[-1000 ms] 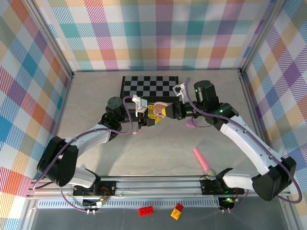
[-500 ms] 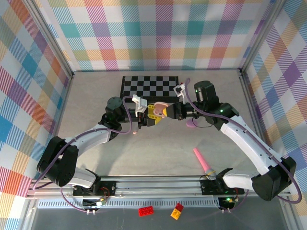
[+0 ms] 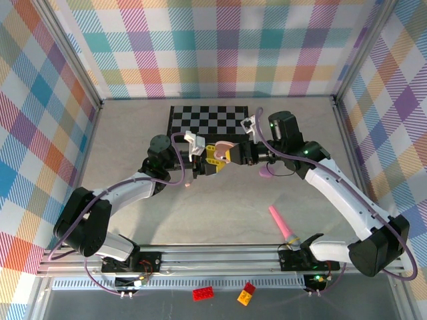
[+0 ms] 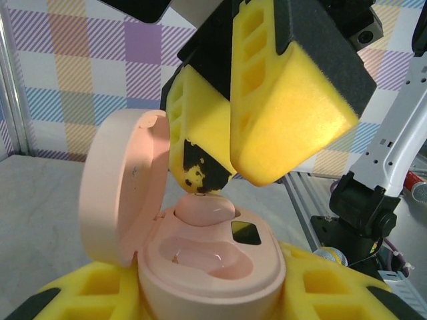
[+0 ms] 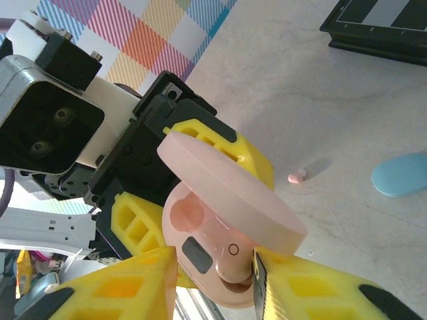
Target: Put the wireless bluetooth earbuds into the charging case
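Top view: left fingers (image 3: pixel 213 158) and right fingers (image 3: pixel 237 155) meet tip to tip above the surface (image 3: pixel 227 207), with the pink charging case (image 3: pixel 225 147) between them. A lilac blob (image 3: pixel 265 173) lies just behind the right fingers and a pink stick (image 3: pixel 283 229) lies well back toward that arm's base. Left wrist view: the left fingers' pads (image 4: pixel 333 293) are clamped on both sides of the case (image 4: pixel 200 280). The lid (image 4: pixel 117 187) stands open on the side away from the right fingers (image 4: pixel 293 113), which come down from above with one tip touching the pink earbud (image 4: pixel 203 210) in the far socket. The near socket (image 4: pixel 203 257) is empty. The bud looks proud of the rim and probably is not fully seated. Right wrist view: the right fingers (image 5: pixel 133 283) are narrowly parted and straddle the bud (image 5: pixel 230 263). One pad is against it, the other shows a gap, and I cannot tell whether they pinch it. A second earbud (image 5: pixel 297 177) lies loose on the surface beyond the fingertips, and a blue case (image 5: pixel 403 175) lies further out. Risks: foam drags the half-seated bud out when the fingers lift, or tips it sideways across the socket. A fingertip clips the lid just beside it and snaps it down. Pushing harder twists the case in the left grip, since only its lower half is held.
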